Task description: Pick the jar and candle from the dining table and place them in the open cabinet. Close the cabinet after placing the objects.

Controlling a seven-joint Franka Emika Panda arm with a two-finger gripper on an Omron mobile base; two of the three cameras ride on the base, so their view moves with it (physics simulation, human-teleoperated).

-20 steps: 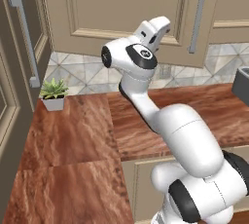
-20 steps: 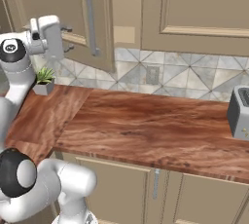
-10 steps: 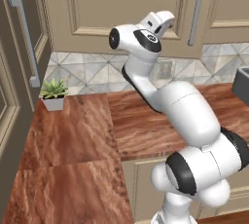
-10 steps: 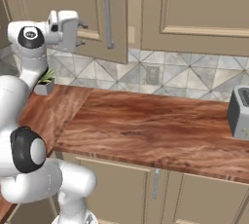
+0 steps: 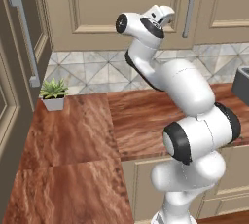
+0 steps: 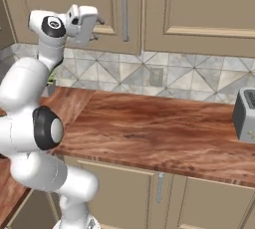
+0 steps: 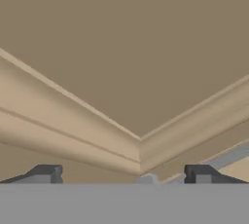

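- The tool point(image 6: 99, 24) is raised high against the cabinet point(image 6: 194, 9), at the lower edge of a recessed-panel door, just left of that door's long grey handle point(image 6: 124, 10) in the right base view.
- In the left base view the tool point(image 5: 168, 16) sits at the same door, with the handle point(image 5: 188, 9) just to its right.
- In the hand view the two dark fingertips point(image 7: 46, 173) stand well apart at the bottom edge with nothing between them: the tool is released.
- That view faces the cabinet door panel point(image 7: 131, 47) up close; an inner corner of the recessed frame moulding point(image 7: 140, 147) lies between the fingertips, and a strip of grey handle point(image 7: 228, 157) crosses at the lower right.
- The cabinet doors visible in both base views lie flat and shut; their handles run vertically, long axis up and down.
- The desk point(image 6: 164, 128), a reddish-brown wood-grain top, runs below the tiled backsplash point(image 6: 189, 76), over beige fronts with a grey pull point(image 6: 159, 187).
- A small potted plant point(image 5: 54, 94) stands on the desk at the far left corner, beside a tall beige door with a vertical grey bar point(image 5: 26, 38).
- A grey toaster point(image 6: 245, 114) stands at the right end of the desk.
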